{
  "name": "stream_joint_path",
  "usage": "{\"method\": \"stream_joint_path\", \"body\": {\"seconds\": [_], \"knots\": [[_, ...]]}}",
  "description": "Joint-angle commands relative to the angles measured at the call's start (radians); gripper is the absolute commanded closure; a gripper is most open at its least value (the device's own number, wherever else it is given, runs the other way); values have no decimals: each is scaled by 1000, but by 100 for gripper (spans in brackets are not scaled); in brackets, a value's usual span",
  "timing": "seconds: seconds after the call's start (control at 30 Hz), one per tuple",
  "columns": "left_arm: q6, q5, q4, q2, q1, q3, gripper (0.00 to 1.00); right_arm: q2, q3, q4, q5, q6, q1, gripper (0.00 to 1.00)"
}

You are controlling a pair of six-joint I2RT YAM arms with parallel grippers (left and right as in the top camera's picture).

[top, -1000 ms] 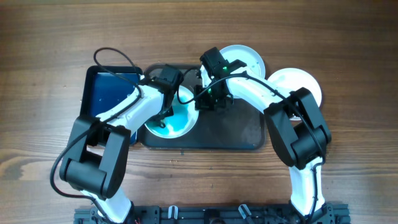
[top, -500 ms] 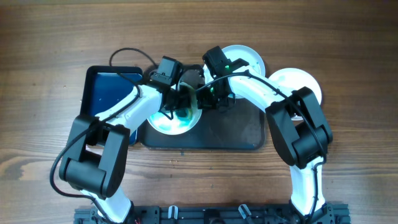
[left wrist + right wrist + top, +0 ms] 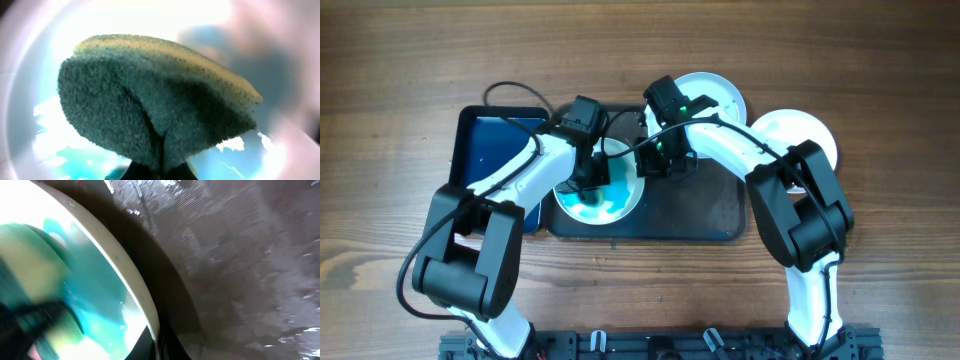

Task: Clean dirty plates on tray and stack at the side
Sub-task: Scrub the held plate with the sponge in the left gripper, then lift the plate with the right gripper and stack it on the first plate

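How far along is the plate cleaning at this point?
Two plates look white: one on the table right of the tray, one at its far edge, unstacked. In hand: the left gripper holds a sponge on the blue-smeared plate. Left: finish it, stack all three.

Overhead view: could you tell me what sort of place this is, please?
Probably a robotics lab bench staged as a dishwashing station: a wooden table, a dark tray holding a blue-smeared plate under a green sponge, and another white plate on the table beside the tray.
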Motion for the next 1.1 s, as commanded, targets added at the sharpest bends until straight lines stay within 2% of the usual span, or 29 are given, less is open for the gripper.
{"method": "stream_joint_path", "body": {"seconds": [0.0, 0.1, 0.2, 0.27, 0.33, 0.43, 0.7, 0.83, 1.07], "knots": [[263, 389, 59, 19, -23, -17, 96, 32, -7, 11, 11, 6, 2, 96], [108, 174, 147, 19, 7, -17, 96, 32, -7, 10, 11, 5, 2, 96], [-106, -154, 175, 19, 42, -15, 96, 32, -7, 10, 11, 5, 2, 96], [-148, -284, 171, 18, 72, -15, 96, 32, -7, 8, 11, 5, 2, 96], [-187, -341, 143, 8, 113, -13, 96, 32, -7, 5, 11, 5, 2, 96], [-246, -336, 70, -25, 166, 8, 96, 32, -7, 5, 11, 6, 2, 96], [-230, -160, -63, -212, 196, 119, 96, 11, -2, -7, 52, 6, 2, 96], [-230, -93, -65, -312, 238, 121, 96, -88, 5, -85, 227, -13, 3, 96], [-230, -44, -66, -315, 247, 120, 96, -336, 5, -184, 622, -21, 73, 95]]}}
